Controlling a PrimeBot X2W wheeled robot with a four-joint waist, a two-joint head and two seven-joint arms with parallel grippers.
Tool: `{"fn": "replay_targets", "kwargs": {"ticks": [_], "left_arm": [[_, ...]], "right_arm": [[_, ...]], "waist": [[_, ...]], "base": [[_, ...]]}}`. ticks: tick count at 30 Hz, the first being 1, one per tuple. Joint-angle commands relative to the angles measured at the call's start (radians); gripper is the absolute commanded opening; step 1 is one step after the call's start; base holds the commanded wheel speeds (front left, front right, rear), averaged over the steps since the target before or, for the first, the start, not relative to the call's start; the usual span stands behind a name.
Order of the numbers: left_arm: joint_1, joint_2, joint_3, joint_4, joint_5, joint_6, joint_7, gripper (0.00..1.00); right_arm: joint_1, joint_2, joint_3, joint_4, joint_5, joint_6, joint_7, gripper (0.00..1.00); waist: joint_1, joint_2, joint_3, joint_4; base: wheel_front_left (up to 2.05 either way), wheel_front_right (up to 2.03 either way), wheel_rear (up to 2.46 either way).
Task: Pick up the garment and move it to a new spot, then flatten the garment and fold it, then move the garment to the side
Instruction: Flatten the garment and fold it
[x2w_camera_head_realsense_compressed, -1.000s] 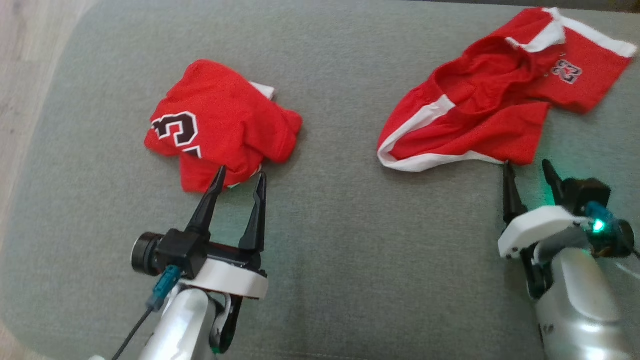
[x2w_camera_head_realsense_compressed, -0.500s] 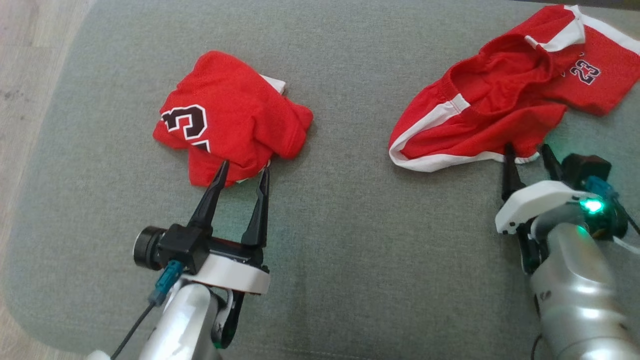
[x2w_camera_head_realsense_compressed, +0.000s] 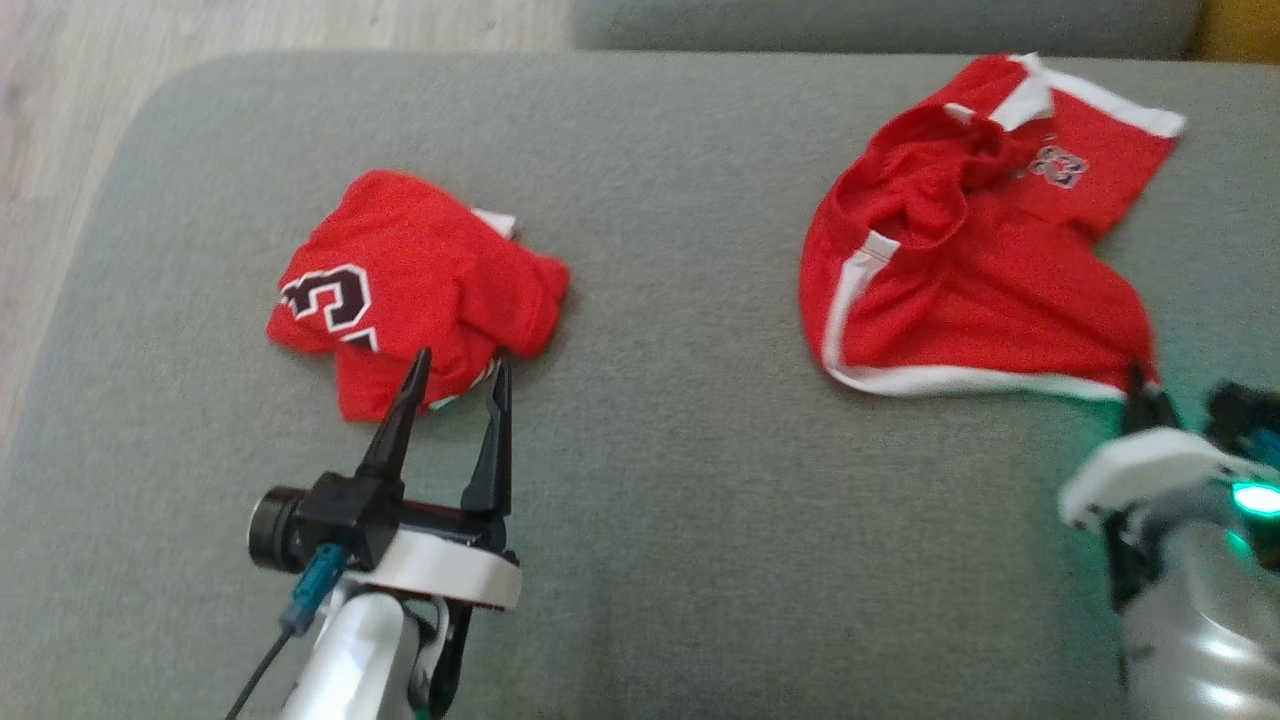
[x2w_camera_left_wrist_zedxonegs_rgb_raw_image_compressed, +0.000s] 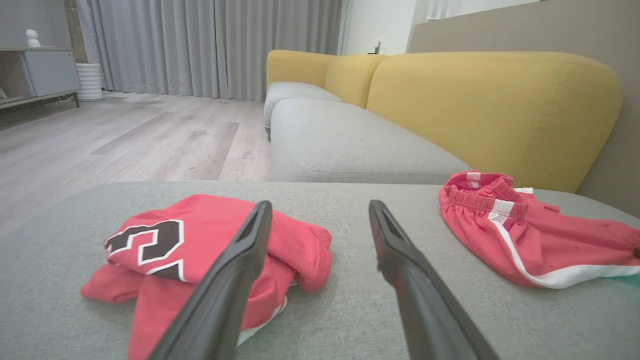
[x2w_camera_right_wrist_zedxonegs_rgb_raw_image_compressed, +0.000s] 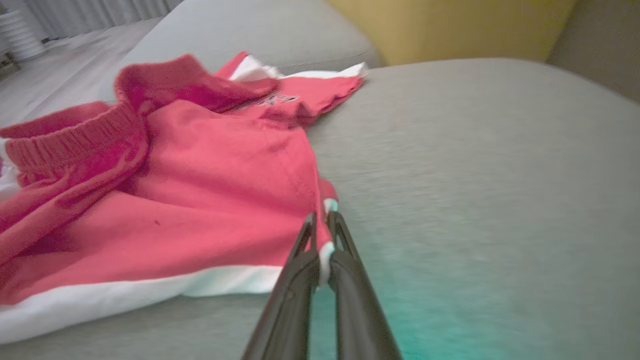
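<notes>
The garment, red shorts with white trim and a small number print, lies crumpled at the right of the grey cushion. My right gripper is at its near right corner. In the right wrist view this gripper is shut on the white-edged hem of the shorts, which pull taut toward it. My left gripper stands open, its tips at the near edge of a bunched red jersey with a large black number. Nothing is between its fingers, and the shorts lie to their right.
The grey seat cushion ends at a rounded left edge, with wooden floor beyond. A yellow backrest rises behind the shorts, and another grey cushion continues at the far side.
My right gripper has shut on the shorts' hem and drawn that corner toward the near right, stretching the cloth. The head camera has shifted. The left gripper stays open by the jersey.
</notes>
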Motion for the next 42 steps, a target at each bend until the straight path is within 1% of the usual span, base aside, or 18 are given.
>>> {"fn": "replay_targets", "kwargs": {"ticks": [1,5,8,9,10,12,15,19,23,25,27,30,33,36,42], "left_arm": [[-0.013,0.003,0.035,-0.030,0.004,0.003,-0.008,1.00],[0.001,0.002,0.037,-0.037,0.001,0.004,-0.008,1.00],[0.005,0.000,0.033,-0.042,-0.001,0.005,-0.008,1.00],[0.004,0.000,0.031,-0.042,-0.002,0.005,-0.008,1.00],[0.004,-0.001,0.029,-0.043,-0.002,0.005,-0.008,1.00],[0.002,-0.001,0.027,-0.043,-0.002,0.005,-0.008,1.00],[-0.001,-0.002,0.025,-0.041,-0.002,0.004,-0.008,1.00],[-0.002,-0.002,0.029,-0.037,-0.001,0.001,-0.008,1.00],[0.006,-0.002,0.032,-0.033,0.002,0.000,-0.008,1.00],[0.008,-0.002,0.032,-0.032,0.003,-0.001,-0.008,1.00],[0.008,-0.003,0.031,-0.032,0.003,-0.002,-0.008,1.00],[0.006,-0.003,0.030,-0.033,0.004,-0.003,-0.008,1.00],[0.003,-0.003,0.027,-0.031,0.005,-0.005,-0.008,1.00],[0.000,-0.003,0.024,-0.029,0.004,-0.006,-0.008,1.00],[-0.003,-0.004,0.017,-0.026,0.002,-0.006,-0.008,1.00]], "right_arm": [[-0.001,-0.004,0.004,-0.040,-0.015,0.007,0.004,0.00],[0.060,-0.012,-0.141,-0.168,-0.107,0.007,0.076,0.00],[0.086,-0.006,-0.216,-0.259,-0.170,0.007,0.130,0.00],[0.092,-0.003,-0.227,-0.289,-0.191,0.007,0.134,0.85],[0.094,-0.001,-0.236,-0.313,-0.202,0.007,0.136,1.00],[0.094,0.002,-0.221,-0.340,-0.201,0.007,0.125,1.00],[0.088,0.002,-0.143,-0.336,-0.115,0.007,0.060,1.00],[0.107,0.002,0.000,-0.340,0.019,0.007,-0.004,1.00],[0.160,0.003,0.175,-0.383,0.156,0.007,-0.025,1.00],[0.193,0.003,0.239,-0.410,0.191,0.007,-0.028,1.00],[0.220,0.003,0.283,-0.430,0.209,0.007,-0.029,1.00],[0.242,0.003,0.330,-0.450,0.224,0.007,-0.030,1.00],[0.246,0.003,0.349,-0.449,0.221,0.007,-0.029,1.00],[0.232,0.003,0.344,-0.419,0.193,0.007,0.004,1.00],[0.182,0.003,0.348,-0.351,0.180,0.007,0.047,1.00]], "waist": [[0.0001,0.0000,-0.034,-0.033],[0.0001,0.0000,-0.062,-0.062],[0.0001,0.0000,-0.064,-0.072],[0.0001,0.0000,-0.062,-0.074],[0.0001,0.0000,-0.060,-0.075],[0.0001,0.0000,-0.055,-0.077],[0.0001,0.0000,-0.050,-0.077],[0.0001,0.0000,-0.050,-0.078],[0.0001,0.0000,-0.055,-0.084],[0.0001,0.0000,-0.057,-0.086],[0.0001,0.0000,-0.057,-0.085],[0.0001,0.0000,-0.055,-0.084],[0.0001,0.0000,-0.051,-0.078],[0.0001,0.0000,-0.045,-0.067],[0.0001,0.0000,-0.029,-0.050]], "base": [[0.00,0.00,0.00],[0.00,0.00,0.00],[0.00,0.00,0.00],[0.00,0.00,0.00],[0.00,0.00,0.00],[0.00,0.00,0.00],[0.00,0.00,0.00],[0.00,0.00,0.00],[0.00,0.00,0.00],[0.00,0.00,0.00],[0.00,0.00,0.00],[0.00,0.00,0.00],[0.00,0.00,0.00],[0.00,0.00,0.00],[0.00,0.00,0.00]]}}
